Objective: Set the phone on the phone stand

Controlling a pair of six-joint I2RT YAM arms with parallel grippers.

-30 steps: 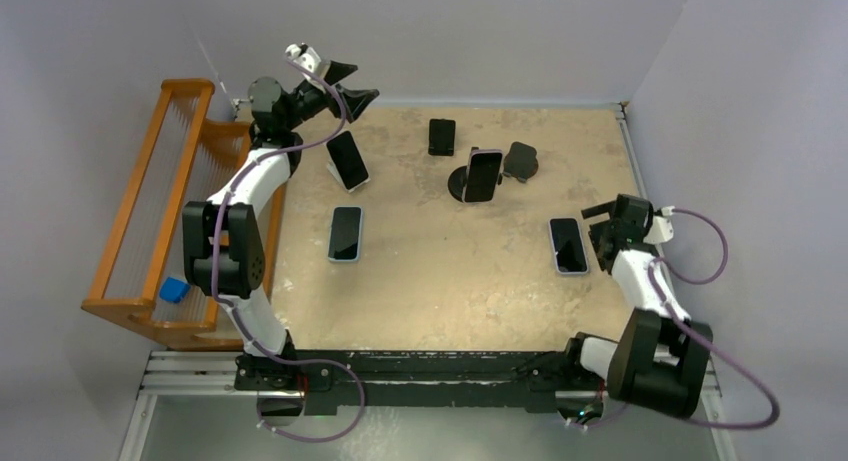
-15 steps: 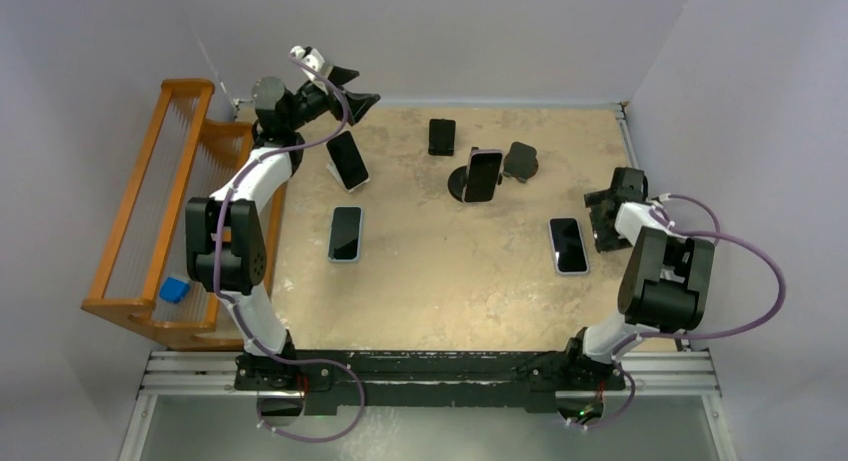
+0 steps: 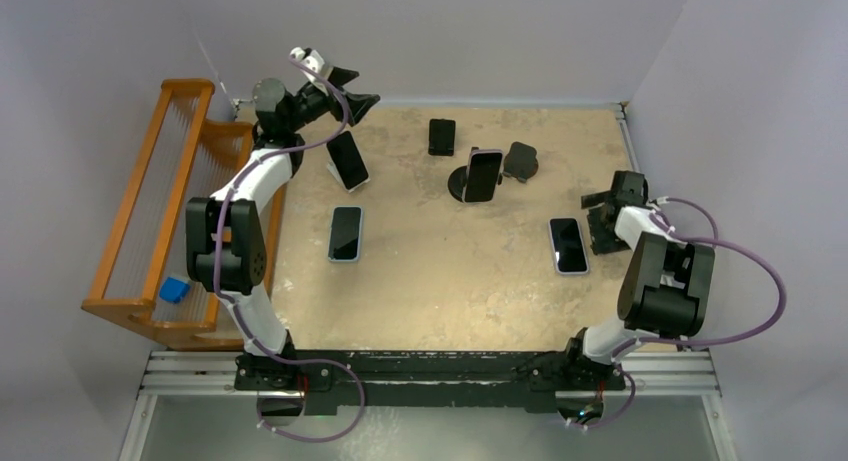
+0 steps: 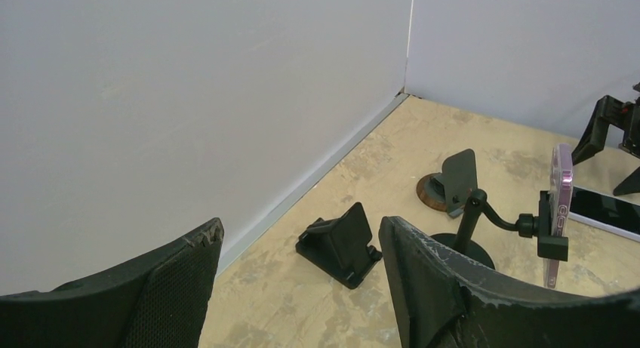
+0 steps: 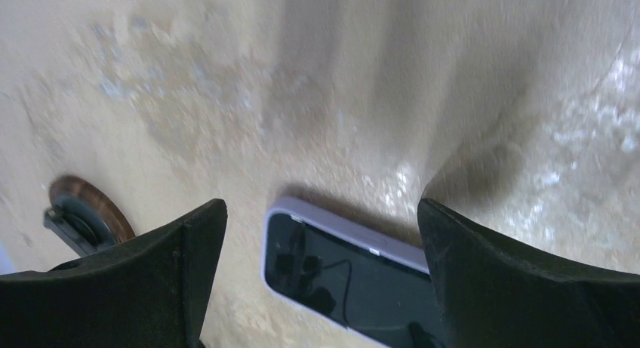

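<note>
Phone [image 3: 568, 245] lies flat beside the right tool [image 3: 597, 221], phone stand [image 3: 521, 161] farther back.

Soft, even light from overhead; shadows are faint. The right wrist view is blurred, with glare on the table [image 5: 589, 129] toward three o'clock. The other views are sharp.

Phone [image 5: 341, 278] half beyond wrist view's bottom edge

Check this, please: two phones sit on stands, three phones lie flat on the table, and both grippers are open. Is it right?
No. The top view shows only two lying flat: the left flat phone and the right flat phone. The rest holds.
</note>
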